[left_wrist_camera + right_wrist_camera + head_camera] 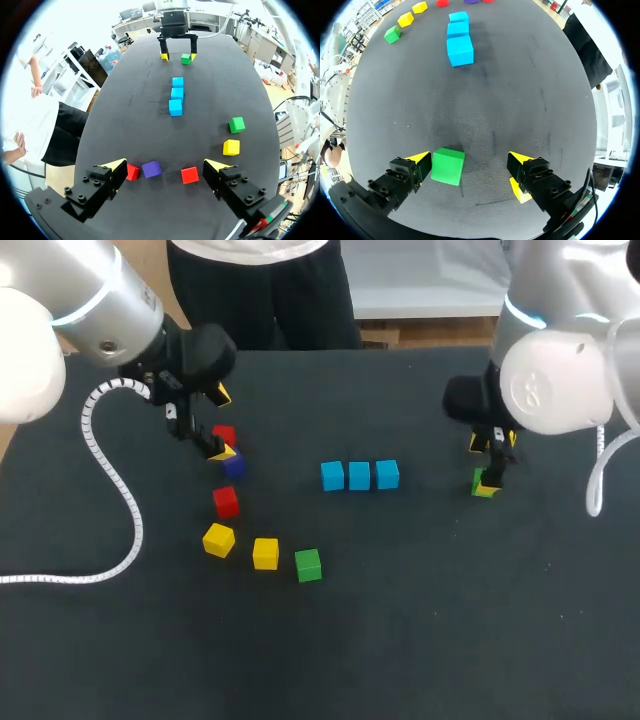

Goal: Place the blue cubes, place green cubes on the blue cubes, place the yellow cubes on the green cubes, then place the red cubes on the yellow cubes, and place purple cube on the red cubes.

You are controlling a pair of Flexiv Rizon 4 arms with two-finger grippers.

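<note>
Now in hand: nothing; neither gripper is pinching a cube.
Landmark: the blue row (359,476), three blue cubes side by side with small gaps between them, mid-table.
Right gripper (470,162): low over the table just off the blue row's right end, fingers spread.
First green cube (447,166): between the right gripper's fingers, close against one of them, with a clear gap to the other.
Left gripper (166,167): well off the blue row's left end, fingers spread wide and not gripping.
Purple cube (151,169): between the left gripper's fingers, touched by neither, well left of the blue row.
Red cubes (189,175): one on either side of the purple cube, also inside that open span.
Second green cube (308,565): on the robot's side of the blue row, a little past its left end.
Yellow cubes (265,553): beside that green cube, further still from the blue row.
Step, as I judge it: the blue row is laid, and the first green cube is next to go on it.
Handling: the cubes look small, rigid and light, with flat and probably smooth faces; squeezing should not harm them.
Where to grip: on two opposite flat faces, centred and square to the fingers.
Risk: an off-centre or corner pinch may twist the cube, and a hard set-down could nudge the loose blue row.
</note>
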